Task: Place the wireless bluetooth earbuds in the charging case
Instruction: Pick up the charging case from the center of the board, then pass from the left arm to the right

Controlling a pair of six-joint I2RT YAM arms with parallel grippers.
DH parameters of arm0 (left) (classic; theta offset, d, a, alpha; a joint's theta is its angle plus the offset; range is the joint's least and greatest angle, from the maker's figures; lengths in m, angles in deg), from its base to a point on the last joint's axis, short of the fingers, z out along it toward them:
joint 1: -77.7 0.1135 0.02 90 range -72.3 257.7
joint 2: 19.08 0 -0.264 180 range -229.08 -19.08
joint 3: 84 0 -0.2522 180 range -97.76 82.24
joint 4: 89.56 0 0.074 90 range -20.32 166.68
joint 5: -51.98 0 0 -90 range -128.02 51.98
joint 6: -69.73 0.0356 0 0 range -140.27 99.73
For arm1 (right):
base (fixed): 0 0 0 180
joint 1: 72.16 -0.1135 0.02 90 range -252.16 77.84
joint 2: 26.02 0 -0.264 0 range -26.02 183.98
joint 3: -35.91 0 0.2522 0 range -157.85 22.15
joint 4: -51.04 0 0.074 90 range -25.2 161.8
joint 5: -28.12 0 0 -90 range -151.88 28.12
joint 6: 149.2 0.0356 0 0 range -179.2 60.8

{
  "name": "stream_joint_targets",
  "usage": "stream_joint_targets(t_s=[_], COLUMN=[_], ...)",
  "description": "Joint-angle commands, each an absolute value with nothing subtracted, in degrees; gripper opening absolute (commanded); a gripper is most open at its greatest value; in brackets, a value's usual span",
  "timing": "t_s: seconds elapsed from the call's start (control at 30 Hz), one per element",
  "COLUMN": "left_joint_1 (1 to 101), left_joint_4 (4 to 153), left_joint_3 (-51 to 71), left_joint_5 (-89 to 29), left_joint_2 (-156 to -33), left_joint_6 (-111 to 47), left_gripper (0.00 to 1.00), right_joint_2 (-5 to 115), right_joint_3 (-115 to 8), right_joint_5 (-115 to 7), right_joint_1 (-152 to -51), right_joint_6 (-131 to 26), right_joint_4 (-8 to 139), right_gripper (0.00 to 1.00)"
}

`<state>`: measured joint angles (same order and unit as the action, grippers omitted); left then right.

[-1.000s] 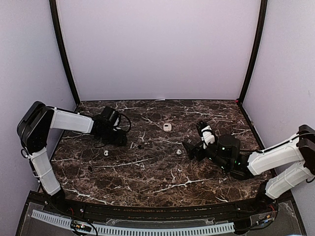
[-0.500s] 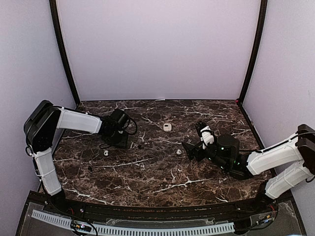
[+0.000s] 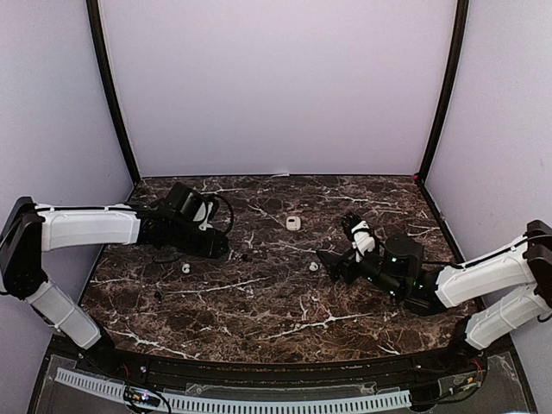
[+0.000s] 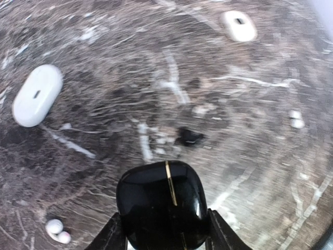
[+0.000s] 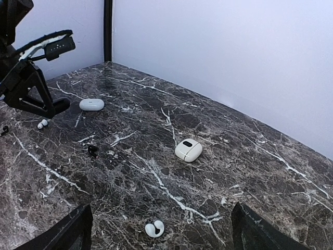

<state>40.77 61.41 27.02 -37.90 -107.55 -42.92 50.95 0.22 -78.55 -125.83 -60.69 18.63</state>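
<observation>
My left gripper (image 3: 216,247) (image 4: 166,223) is shut on a glossy black charging case (image 4: 165,200) with a gold seam, held low over the marble. A white earbud (image 3: 185,268) (image 4: 55,229) lies near it. Another white earbud (image 3: 313,266) (image 5: 154,228) lies between the open fingers of my right gripper (image 3: 331,263) (image 5: 162,221), just ahead of them. A small black earbud (image 3: 246,256) (image 4: 189,137) (image 5: 92,150) lies mid-table. A rounded white case (image 3: 293,222) (image 5: 188,150) (image 4: 238,25) sits further back.
An oblong white case (image 4: 36,95) (image 5: 91,104) lies beside the left gripper. The dark marble table (image 3: 259,310) is walled by pale panels at the back and both sides. My left gripper, black with a white piece (image 3: 358,228), is across the table from the right wrist.
The left arm has stretched out and dropped lower, its elbow swinging left, while its gripper stays near the same spot with the black case. The right arm has barely moved.
</observation>
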Motion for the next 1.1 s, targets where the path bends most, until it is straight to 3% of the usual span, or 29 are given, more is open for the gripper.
stream_joint_targets(t_s=[0.0,0.2,0.33,0.47,0.7,0.87,1.07], left_joint_1=[39.90,39.65,39.65,39.36,38.31,36.93,34.98], left_joint_4=[68.44,78.01,84.18,91.83,101.43,111.63,113.88], left_joint_3=[32.54,38.87,41.09,43.08,39.50,40.18,42.14], left_joint_5=[-22.62,-7.63,-1.19,4.86,10.71,11.27,12.43], left_joint_2=[-100.83,-96.30,-96.57,-98.98,-111.06,-118.04,-120.98], left_joint_6=[-42.60,-41.30,-38.41,-37.57,-38.47,-37.91,-32.84], left_gripper=[0.42,0.42,0.42,0.41,0.38,0.38,0.38], right_joint_2=[47.81,45.21,44.26,44.55,45.73,48.45,54.78], right_joint_3=[2.52,6.26,8.85,6.77,3.86,1.67,7.00], right_joint_5=[-76.37,-75.36,-74.23,-65.55,-48.50,-45.89,-42.21], right_joint_1=[-126.03,-126.04,-126.04,-126.04,-126.04,-126.04,-126.04], right_joint_6=[-62.82,-63.21,-63.15,-66.99,-74.07,-76.79,-76.17], right_joint_4=[15.65,9.50,3.88,7.02,10.39,11.77,-2.72], right_gripper=[0.94,0.97,0.93,0.88,0.83,0.83,0.82])
